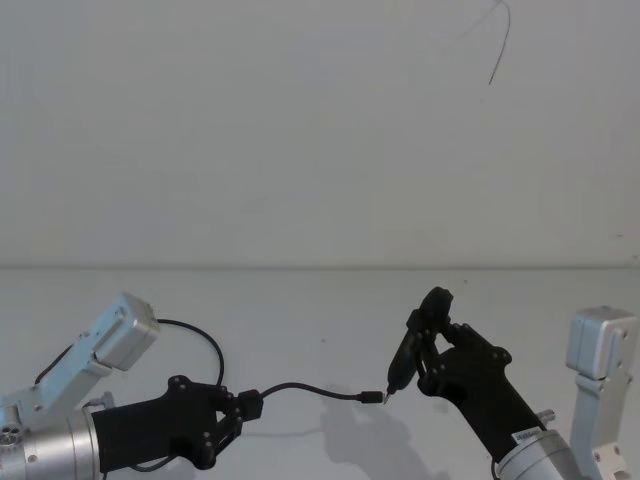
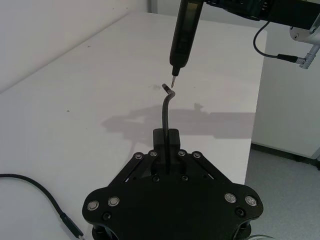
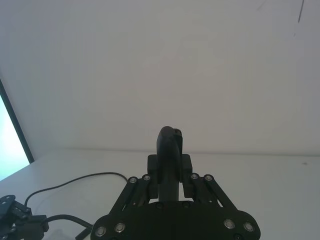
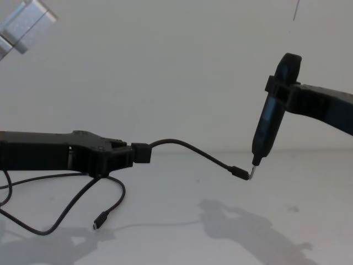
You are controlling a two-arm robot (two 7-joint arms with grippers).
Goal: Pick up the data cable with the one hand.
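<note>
The data cable [image 1: 310,390] is a thin black cord held in the air over the white table. My left gripper [image 1: 245,405], the one hand, is shut on it a short way behind its free plug [image 4: 240,173]. The cord's slack loops back under the left arm, and its other plug [image 4: 96,225] hangs just above the table. My right gripper [image 4: 284,91] is shut on a black pen-like tool [image 4: 270,121] held upright. The tool's thin metal tip sits right at the free plug. In the left wrist view the cable [image 2: 165,107] rises from the gripper [image 2: 167,137] toward the tool [image 2: 182,35].
The white table [image 1: 320,300] runs back to a plain white wall. A white bracket [image 1: 600,350] stands at the right edge, and a white box on the left arm [image 1: 120,330] shows at the left. The table's edge [image 2: 252,125] drops to the floor beyond the right arm.
</note>
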